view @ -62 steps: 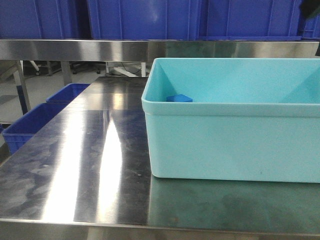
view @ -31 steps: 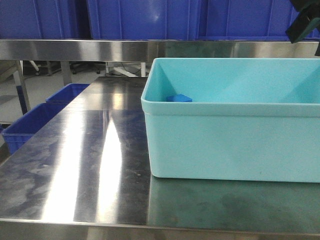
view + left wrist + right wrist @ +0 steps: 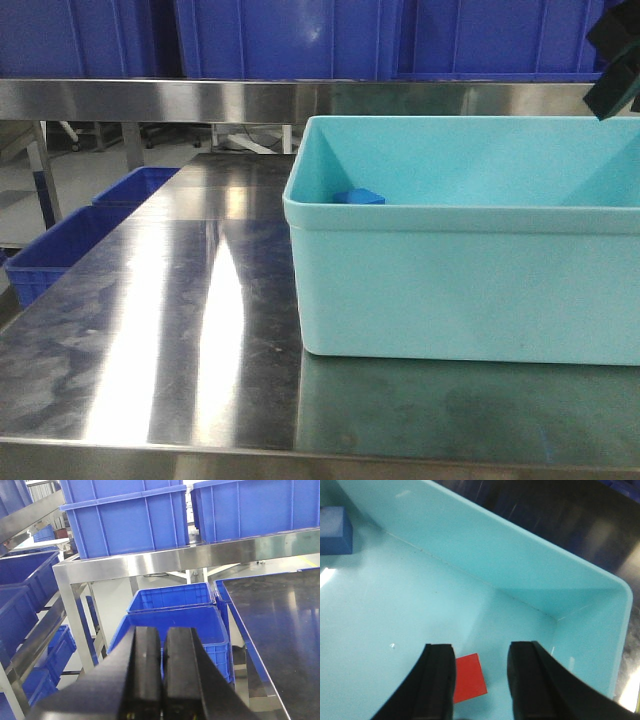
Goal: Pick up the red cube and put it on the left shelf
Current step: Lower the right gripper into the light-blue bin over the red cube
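Approaching the pick: the first step of the task is in hand, with no grasp yet made.

Right end effector (image 3: 481, 653): fingers spread, nothing between the pads. It hangs inside the turquoise bin (image 3: 530, 565), above the floor.

Red cube (image 3: 469, 677): lies flat on the bin floor just below the end effector. It sits off-centre in the gap, toward the finger on the left of the wrist view, which covers one edge. Whether that finger touches the cube is unclear; it probably does not.

Blue cube (image 3: 334, 530): well ahead of the end effector and off to its left, in a far corner of the bin. Not part of the task.

Left end effector (image 3: 162, 637): fingers pressed together, holding nothing, clear of the tabletop (image 3: 150, 300).

Left shelf (image 3: 165, 560): steel rail ahead of and above the left end effector, with blue crates (image 3: 127, 520) on top.

Next move, as a judgement: shift the right end effector slightly so the cube is centred in the gap, lower it until the pads bracket the cube's sides, then close. The near bin wall leaves little room, so a straight descent looks safest. Lift and carry to the shelf follow.
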Available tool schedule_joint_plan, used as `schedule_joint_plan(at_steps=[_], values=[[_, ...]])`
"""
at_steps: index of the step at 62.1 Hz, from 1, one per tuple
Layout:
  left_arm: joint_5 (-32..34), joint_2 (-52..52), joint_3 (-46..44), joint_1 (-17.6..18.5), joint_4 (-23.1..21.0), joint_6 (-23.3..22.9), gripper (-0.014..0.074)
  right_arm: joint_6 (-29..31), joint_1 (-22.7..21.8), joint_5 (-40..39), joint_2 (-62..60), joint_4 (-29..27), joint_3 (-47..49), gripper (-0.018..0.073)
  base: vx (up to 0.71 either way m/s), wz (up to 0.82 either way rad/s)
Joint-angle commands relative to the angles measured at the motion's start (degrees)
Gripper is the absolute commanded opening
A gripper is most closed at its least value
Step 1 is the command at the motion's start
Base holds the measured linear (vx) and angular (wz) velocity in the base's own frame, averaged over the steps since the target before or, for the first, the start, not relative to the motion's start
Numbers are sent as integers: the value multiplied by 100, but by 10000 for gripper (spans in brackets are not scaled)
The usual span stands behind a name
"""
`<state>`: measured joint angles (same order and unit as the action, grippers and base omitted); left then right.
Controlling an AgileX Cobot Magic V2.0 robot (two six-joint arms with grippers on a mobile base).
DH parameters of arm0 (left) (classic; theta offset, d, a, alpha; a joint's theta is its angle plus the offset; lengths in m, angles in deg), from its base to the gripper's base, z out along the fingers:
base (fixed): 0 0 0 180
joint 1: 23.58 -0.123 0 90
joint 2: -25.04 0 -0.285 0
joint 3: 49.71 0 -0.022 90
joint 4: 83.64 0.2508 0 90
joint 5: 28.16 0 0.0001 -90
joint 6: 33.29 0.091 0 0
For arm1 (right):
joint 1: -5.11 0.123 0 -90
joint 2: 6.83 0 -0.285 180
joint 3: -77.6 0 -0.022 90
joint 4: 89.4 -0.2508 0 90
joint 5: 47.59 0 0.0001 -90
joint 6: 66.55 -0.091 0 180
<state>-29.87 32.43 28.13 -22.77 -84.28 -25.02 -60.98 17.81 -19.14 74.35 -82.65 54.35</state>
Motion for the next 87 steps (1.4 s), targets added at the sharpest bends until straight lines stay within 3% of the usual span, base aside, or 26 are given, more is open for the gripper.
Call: schedule_joint_plan(at_steps=[1, 17, 36, 60, 87], values=[[518, -2, 126, 38, -27, 3, 106, 156, 2, -255, -49, 82, 219, 389, 0, 0], [518, -2, 126, 38, -27, 3, 106, 313, 2, -148, 156, 82, 226, 494, 0, 0], [518, -2, 126, 38, -27, 3, 106, 320, 2, 139, 407, 87, 411, 494, 0, 0], [518, -2, 126, 38, -27, 3, 106, 300, 2, -394, 432, -19, 411, 488, 0, 0], [518, -2, 126, 38, -27, 3, 106, 312, 68, 325, 432, -56, 411, 492, 0, 0]])
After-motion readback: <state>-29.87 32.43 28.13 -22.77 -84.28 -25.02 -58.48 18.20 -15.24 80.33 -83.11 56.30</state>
